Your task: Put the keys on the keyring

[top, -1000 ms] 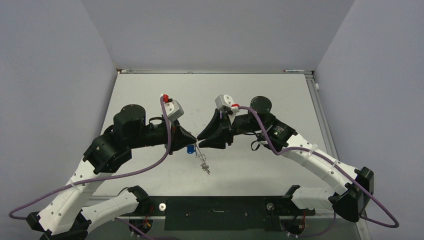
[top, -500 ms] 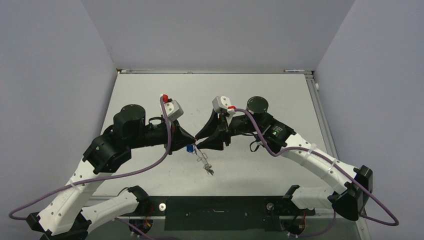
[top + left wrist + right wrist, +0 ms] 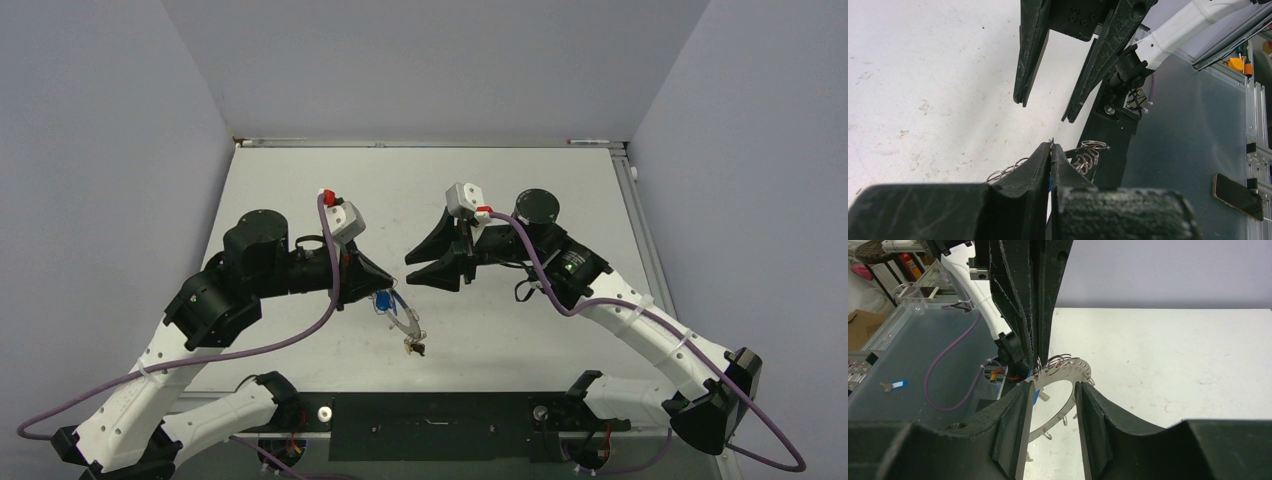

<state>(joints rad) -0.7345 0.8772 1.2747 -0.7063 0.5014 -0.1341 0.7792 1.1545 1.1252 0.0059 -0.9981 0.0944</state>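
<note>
A: The left tool (image 3: 388, 284)?
B: Pinched shut on the top of the keyring (image 3: 403, 318). Both fingers (image 3: 1034, 167) pressed flat together in the left wrist view, thin wire poking out on each side.
A: And the keyring itself?
B: Hanging down from that pinch, over the white desk (image 3: 520, 180), near the middle. A big thin silver hoop, leaning toward the near edge.
A: Any keys (image 3: 412, 347) on it?
B: Yes. A small dark bunch at the low end of the hoop, and a blue key head (image 3: 381, 303) tucked close under the left tool. Too tiny to count. Not resting on the desk but hanging well above it.
A: The right tool (image 3: 410, 270)?
B: Partly open, holding nothing. Pointed at the left tool, tip facing tip, near but not touching. From the right wrist view, the hoop showing between the two spread fingers (image 3: 1010, 430), a bit past them.
A: Anything else around?
B: Purple cables (image 3: 300, 335) along both arms, and plain gray walls (image 3: 100, 150) on three sides.
</note>
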